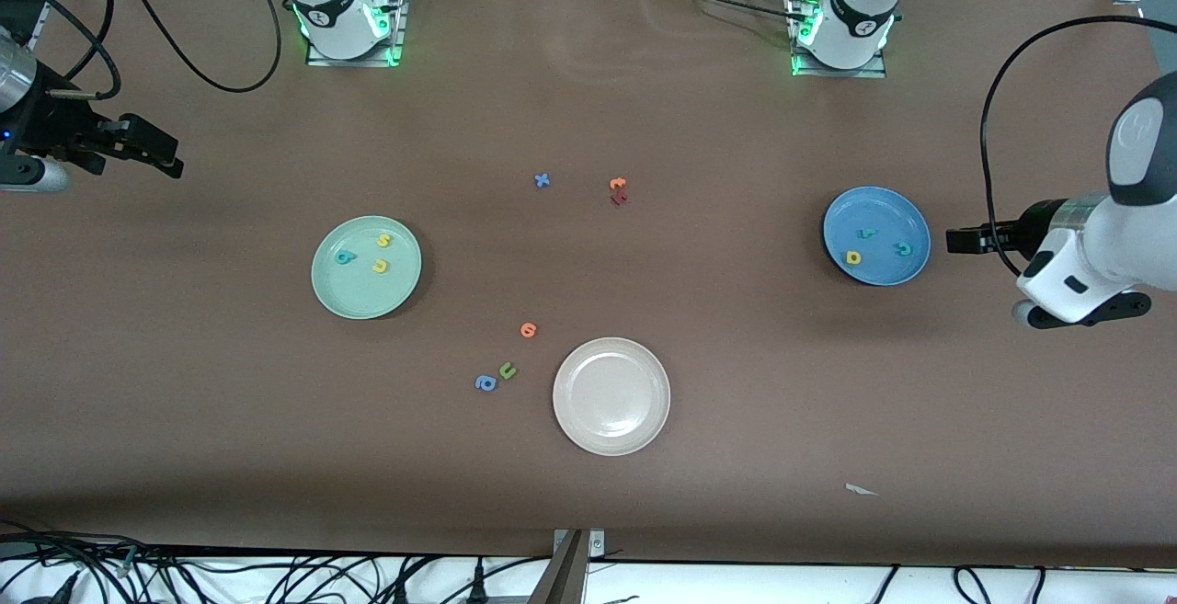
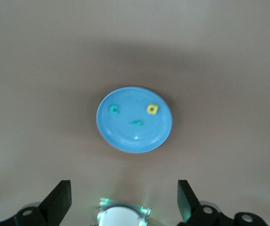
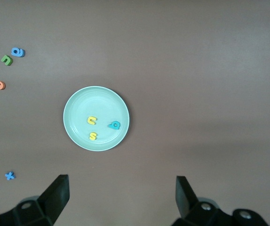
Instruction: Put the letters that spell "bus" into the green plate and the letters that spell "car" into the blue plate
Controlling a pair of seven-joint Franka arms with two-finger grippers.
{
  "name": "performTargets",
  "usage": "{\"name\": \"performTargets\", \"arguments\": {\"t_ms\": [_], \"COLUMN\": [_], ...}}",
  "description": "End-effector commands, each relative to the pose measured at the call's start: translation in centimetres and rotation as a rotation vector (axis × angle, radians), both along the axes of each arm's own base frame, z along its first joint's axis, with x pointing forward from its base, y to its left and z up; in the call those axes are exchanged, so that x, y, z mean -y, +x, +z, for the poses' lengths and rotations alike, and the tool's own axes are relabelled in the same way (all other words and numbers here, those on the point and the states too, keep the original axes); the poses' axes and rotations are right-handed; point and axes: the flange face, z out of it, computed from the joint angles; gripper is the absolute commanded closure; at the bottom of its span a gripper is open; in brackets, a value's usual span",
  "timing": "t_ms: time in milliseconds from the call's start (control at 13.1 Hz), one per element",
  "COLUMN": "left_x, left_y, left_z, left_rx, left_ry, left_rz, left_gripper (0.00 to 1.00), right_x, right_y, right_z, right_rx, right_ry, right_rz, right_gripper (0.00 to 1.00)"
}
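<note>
Cream plate (image 1: 611, 395) sits nearest camera, untouched, stray letters beside it. Bus letters (image 1: 372, 253) all found in green plate (image 1: 342, 296), car letters (image 1: 876, 245) in blue plate (image 1: 887, 207). Left gripper (image 1: 951, 240) still moving, wide open, empty, beside blue plate; right gripper (image 1: 175, 163) spread wide, empty, at table's right-arm end. Job looks done, so arms best kept clear, nothing nudged.

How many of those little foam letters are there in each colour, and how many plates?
Yellow letters: 3
Teal letters: 3
Blue letters: 2
Orange letters: 2
Green letters: 1
Dark red letters: 1
Plates: 3
Total: 12 letters and 3 plates, 15 things.
</note>
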Motion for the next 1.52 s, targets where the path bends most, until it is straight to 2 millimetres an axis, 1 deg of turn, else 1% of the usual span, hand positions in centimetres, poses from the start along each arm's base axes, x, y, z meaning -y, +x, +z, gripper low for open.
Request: {"name": "performTargets", "arguments": {"t_ms": [0,152,304,381,457,533,609,761,837,913,990,1446], "left_x": [-0.3,0.1,-0.1,0.0,-0.5,-1.4,-1.4,-0.9,-0.5,0.8,1.2,1.2], "left_y": [-2.3,-3.5,-3.8,-3.8,-3.7,-3.6,-3.6,-3.6,-4.0,-4.5,-4.9,-4.9], "left_z": [2.1,3.3,5.5,6.3,7.7,8.7,9.0,8.9,9.7,10.2,10.6,10.6], "left_rx": [0.108,0.211,0.276,0.292,0.319,0.337,0.342,0.342,0.353,0.359,0.368,0.370], "left_ry": [-0.037,-0.033,-0.029,-0.054,-0.088,-0.110,-0.107,-0.100,-0.099,-0.067,-0.034,-0.042], "left_rz": [0.011,0.007,0.013,0.023,0.051,0.073,0.070,0.056,0.047,0.010,-0.012,-0.010], "left_gripper": [0.02,0.02,0.01,0.01,0.00,0.00,0.00,0.01,0.01,0.01,0.02,0.01], "right_x": [-0.1,-0.1,-0.1,-0.1,-0.1,-0.1,-0.1,-0.1,-0.2,-0.1,-0.1,-0.1], "right_y": [0.3,0.2,0.3,0.3,0.3,0.3,0.3,0.3,0.3,0.3,0.3,0.3], "right_z": [0.5,0.4,0.5,0.5,0.5,0.5,0.5,0.5,0.5,0.5,0.5,0.5], "right_rx": [0.006,0.003,0.004,0.004,0.004,0.004,0.004,0.004,0.004,0.004,0.004,0.004], "right_ry": [0.014,0.017,0.015,0.017,0.017,0.017,0.017,0.015,0.015,0.015,0.015,0.017], "right_rz": [0.012,0.012,0.013,0.013,0.013,0.013,0.013,0.013,0.016,0.015,0.015,0.013], "right_gripper": [0.00,0.00,0.00,0.00,0.00,0.00,0.00,0.00,0.00,0.00,0.00,0.00]}}
